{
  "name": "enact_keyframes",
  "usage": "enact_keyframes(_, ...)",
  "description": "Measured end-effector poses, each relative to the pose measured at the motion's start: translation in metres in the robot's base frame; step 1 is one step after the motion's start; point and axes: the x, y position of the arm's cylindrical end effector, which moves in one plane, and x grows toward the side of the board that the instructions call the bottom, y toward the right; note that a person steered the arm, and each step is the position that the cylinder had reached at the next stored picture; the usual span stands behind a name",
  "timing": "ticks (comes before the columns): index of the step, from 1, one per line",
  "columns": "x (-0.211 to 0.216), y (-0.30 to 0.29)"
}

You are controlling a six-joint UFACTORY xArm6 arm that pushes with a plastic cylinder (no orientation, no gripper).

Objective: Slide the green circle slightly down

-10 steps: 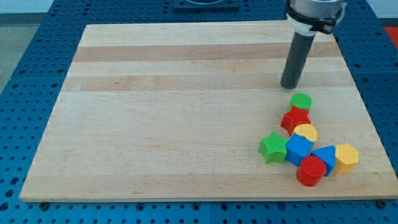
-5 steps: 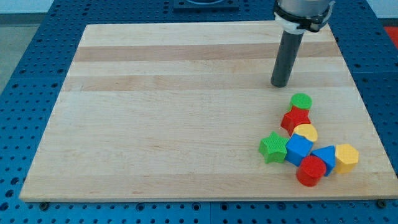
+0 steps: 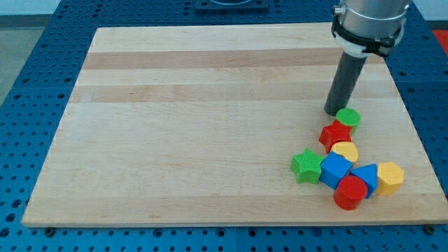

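Small green circle block (image 3: 348, 117), flat on wooden board, near the view's right edge. Topmost of block cluster, touching red star block (image 3: 334, 134) just below.

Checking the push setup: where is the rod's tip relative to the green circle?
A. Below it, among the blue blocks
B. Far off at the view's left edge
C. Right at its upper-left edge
C: my tip sits right at the upper-left edge of the green circle, toward the view's top.
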Motion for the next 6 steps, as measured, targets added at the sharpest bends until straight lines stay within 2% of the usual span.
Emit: enact_keyframes(6,0.036,0.012)
